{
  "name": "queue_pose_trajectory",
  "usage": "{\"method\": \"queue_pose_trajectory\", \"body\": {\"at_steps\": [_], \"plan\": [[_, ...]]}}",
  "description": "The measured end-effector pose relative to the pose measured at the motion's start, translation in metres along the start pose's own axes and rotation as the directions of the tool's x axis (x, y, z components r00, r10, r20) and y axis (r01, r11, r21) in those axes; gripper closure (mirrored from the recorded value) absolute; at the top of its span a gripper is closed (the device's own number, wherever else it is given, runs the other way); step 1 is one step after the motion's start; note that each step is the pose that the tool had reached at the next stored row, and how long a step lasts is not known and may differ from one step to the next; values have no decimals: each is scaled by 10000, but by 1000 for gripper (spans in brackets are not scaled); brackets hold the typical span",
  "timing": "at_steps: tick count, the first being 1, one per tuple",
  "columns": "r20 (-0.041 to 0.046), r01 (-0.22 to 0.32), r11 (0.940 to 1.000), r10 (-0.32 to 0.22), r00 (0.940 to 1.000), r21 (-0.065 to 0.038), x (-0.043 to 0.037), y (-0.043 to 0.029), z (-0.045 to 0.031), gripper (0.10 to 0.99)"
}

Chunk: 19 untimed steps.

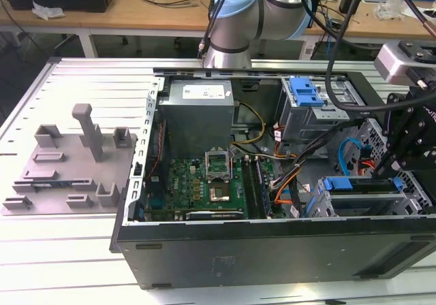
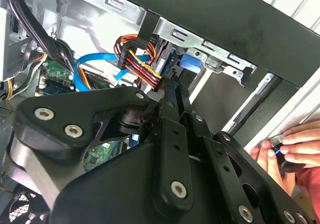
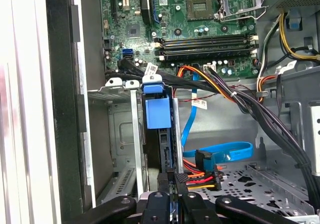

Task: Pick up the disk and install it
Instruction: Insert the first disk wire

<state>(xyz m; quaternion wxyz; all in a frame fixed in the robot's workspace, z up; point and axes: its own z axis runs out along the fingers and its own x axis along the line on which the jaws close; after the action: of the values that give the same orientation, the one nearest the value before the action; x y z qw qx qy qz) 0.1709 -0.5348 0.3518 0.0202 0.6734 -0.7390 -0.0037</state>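
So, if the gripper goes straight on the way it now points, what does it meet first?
Most likely the disk, standing on edge in the drive cage right ahead of the gripper. Whether they already touch is unclear.

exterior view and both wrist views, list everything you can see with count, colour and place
computer case: one, black, open on the slatted table
table: one, white slatted metal, under the case
motherboard: one, green, on the case floor
power supply box: one, grey with a white sticker, at the case's far side
drive cage: one, grey with a blue ribbed tab, far corner toward the exterior view's right
disk: one, edge-on with blue rails, standing in the drive bay right by the gripper
cables: a bundle, red, yellow, orange and black, plus a flat blue one, beside the bay
fixture block: one, grey, on the table at the exterior view's left
hand: one, at the case's edge
gripper: one, black, at the disk's end
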Motion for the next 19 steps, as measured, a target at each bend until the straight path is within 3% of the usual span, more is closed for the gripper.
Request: {"method": "queue_pose_trajectory", "body": {"at_steps": [19], "plan": [[1, 0, 10000, 0, 10000, 0, -3, -1, 38, 925]]}}
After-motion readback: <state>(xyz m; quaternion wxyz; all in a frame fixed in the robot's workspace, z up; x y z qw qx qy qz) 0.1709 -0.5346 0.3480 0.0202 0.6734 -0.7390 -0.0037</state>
